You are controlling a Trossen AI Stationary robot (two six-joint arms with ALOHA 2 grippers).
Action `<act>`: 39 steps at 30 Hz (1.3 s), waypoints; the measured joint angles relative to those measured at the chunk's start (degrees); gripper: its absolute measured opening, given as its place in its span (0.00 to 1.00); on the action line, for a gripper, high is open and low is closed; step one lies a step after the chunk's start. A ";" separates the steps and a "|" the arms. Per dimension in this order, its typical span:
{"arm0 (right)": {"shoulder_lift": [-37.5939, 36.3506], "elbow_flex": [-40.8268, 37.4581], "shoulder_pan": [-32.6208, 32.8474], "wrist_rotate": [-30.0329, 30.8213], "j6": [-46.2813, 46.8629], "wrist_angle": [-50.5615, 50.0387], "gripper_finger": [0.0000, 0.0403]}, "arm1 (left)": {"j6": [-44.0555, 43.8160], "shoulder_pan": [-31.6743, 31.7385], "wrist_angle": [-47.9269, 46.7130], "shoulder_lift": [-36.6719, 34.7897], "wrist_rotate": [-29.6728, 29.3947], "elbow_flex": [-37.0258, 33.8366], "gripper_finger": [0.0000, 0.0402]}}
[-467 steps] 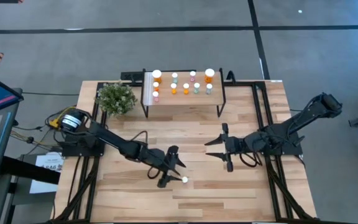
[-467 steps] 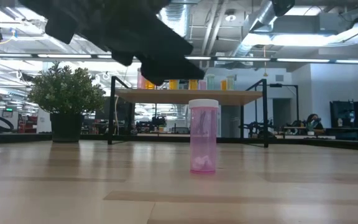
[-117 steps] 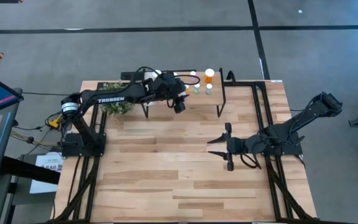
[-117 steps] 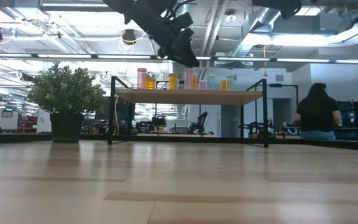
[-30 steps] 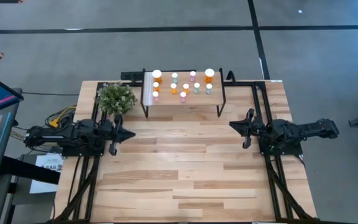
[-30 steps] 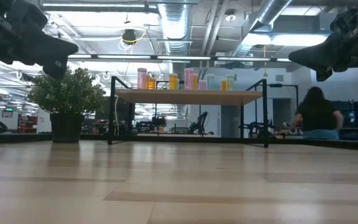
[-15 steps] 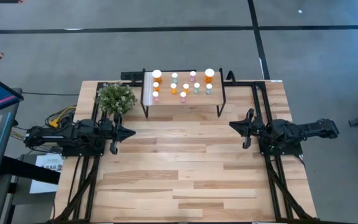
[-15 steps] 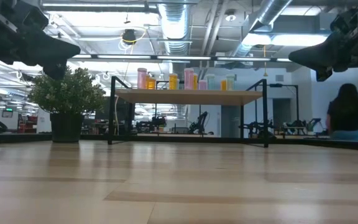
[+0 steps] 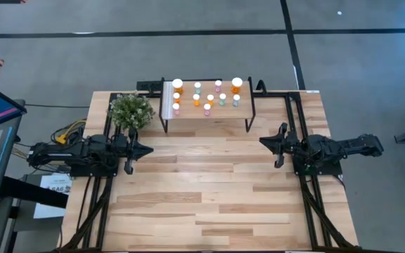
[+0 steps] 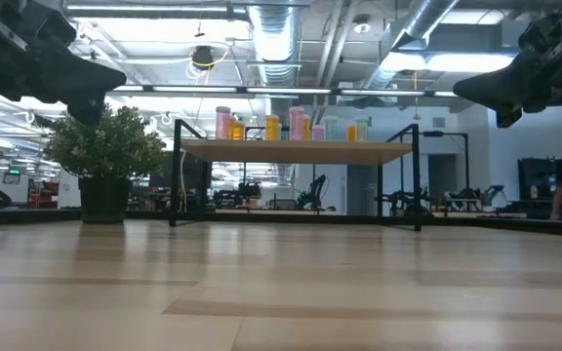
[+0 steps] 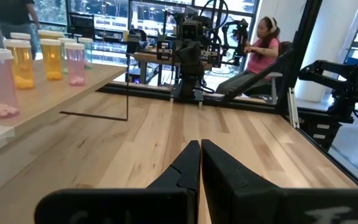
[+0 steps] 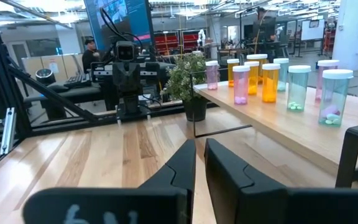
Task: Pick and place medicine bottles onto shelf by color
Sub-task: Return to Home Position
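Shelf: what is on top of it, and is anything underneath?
About a dozen white-capped medicine bottles stand on the shelf. The low view shows nothing standing underneath; from above its top hides that.

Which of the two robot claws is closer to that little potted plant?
The left. The left gripper sits close by the potted plant; the right gripper is across the table, beyond the shelf.

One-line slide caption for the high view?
Both arms folded at the table's sides, left pincer shut and right pincer slightly open; medicine bottles stand on the shelf beside a potted plant.

Right pincer [image 12: 199,147], fingers slightly apart, near the shelf [image 12: 272,122] holding medicine bottles [image 12: 270,83]
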 joint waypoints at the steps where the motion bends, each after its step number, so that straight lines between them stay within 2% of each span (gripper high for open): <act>1: 0.00 0.00 0.00 0.00 0.00 0.00 0.15 | -0.02 0.00 0.00 0.00 0.00 0.00 0.00; 39: 0.02 -0.02 0.00 -0.02 0.00 -0.02 0.15 | -0.33 -0.02 -0.02 0.00 0.00 0.00 0.00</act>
